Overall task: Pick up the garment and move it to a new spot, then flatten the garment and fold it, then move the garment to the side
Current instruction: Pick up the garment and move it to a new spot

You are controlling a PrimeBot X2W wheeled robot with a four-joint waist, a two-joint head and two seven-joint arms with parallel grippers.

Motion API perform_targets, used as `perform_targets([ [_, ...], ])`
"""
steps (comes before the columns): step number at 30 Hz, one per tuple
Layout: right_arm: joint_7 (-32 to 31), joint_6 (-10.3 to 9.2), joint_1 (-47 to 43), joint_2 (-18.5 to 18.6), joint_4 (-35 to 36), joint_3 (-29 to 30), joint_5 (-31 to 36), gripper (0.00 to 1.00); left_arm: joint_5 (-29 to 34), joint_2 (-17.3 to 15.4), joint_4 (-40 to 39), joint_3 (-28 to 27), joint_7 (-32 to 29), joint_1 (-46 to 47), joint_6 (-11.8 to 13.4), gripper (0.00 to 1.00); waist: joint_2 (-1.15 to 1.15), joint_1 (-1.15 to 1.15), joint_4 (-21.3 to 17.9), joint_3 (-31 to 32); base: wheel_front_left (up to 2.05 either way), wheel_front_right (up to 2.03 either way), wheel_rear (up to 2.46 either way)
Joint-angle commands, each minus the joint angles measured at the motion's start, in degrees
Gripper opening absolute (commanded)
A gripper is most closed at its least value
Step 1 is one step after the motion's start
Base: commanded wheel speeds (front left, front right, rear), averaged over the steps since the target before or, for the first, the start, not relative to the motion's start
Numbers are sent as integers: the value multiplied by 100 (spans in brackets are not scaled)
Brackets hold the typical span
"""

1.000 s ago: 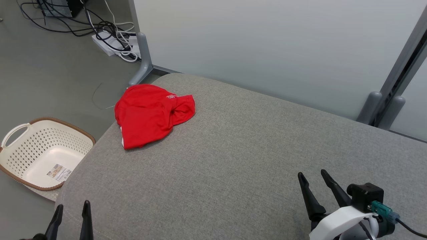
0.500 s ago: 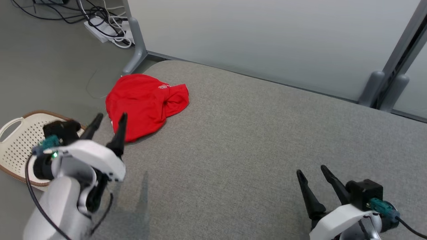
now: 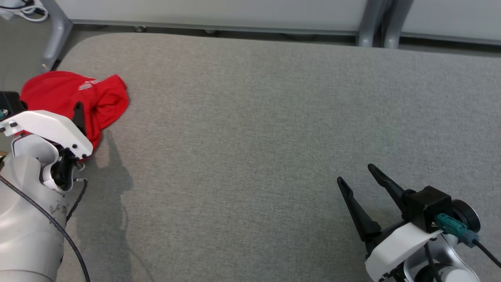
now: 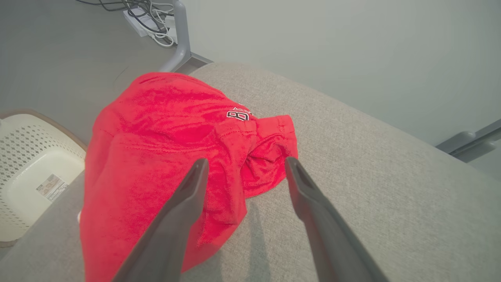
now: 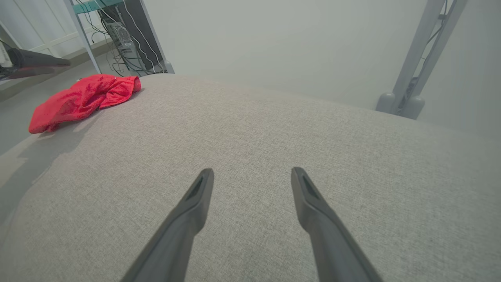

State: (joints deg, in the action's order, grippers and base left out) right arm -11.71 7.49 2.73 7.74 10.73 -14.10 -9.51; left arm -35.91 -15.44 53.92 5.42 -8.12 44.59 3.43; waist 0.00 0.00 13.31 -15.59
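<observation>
My left gripper (image 4: 245, 160) hangs open, empty, over crumpled red cloth garment (image 4: 156, 129) at far-left corner of grey upholstered bench (image 3: 250, 117); right gripper (image 3: 354, 173) open, empty.

Our left gripper (image 4: 244, 164) hangs spread wide over the red garment (image 4: 156, 129); our right gripper (image 3: 354, 173), equally spread, sits well apart from it.

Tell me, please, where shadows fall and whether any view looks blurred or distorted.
Head view: even light, sharp; the left arm throws a soft shadow on the cushion beside the red garment. Left wrist view: the left gripper looks soft, garment crisp. Right wrist view: grey post leans, likely wide-angle distortion.
</observation>
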Motion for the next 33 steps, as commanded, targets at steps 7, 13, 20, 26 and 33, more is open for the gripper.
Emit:
perform_targets([
  [7, -244, 2, -165, 107, 695, 110, 123, 100, 28, -160, 832, -33, -32, 653, 351, 100, 0, 0, -757, -1005, 0, 0, 0],
  [13, -331, 1, -274, 72, 969, 112, 185, 100, 16, -118, 1283, -20, 105, 908, 442, 100, 0, 0, -787, -1242, 0, 0, 0],
  [20, -370, 2, -223, 68, 981, 73, 187, 100, 2, -118, 1633, 33, 388, 1008, 157, 0, 0, 0, -786, -1271, 0, 0, 0],
  [26, -250, 1, -99, 72, 760, -64, 80, 100, 98, -400, 1804, 129, 641, 1226, -179, 0, 0, 0, -745, -1024, 0, 0, 0],
  [33, 89, 2, 115, -89, 246, -286, -170, 100, 269, -891, 1888, 314, 960, 1449, -594, 0, 0, 0, -772, -414, 0, 0, 0],
])
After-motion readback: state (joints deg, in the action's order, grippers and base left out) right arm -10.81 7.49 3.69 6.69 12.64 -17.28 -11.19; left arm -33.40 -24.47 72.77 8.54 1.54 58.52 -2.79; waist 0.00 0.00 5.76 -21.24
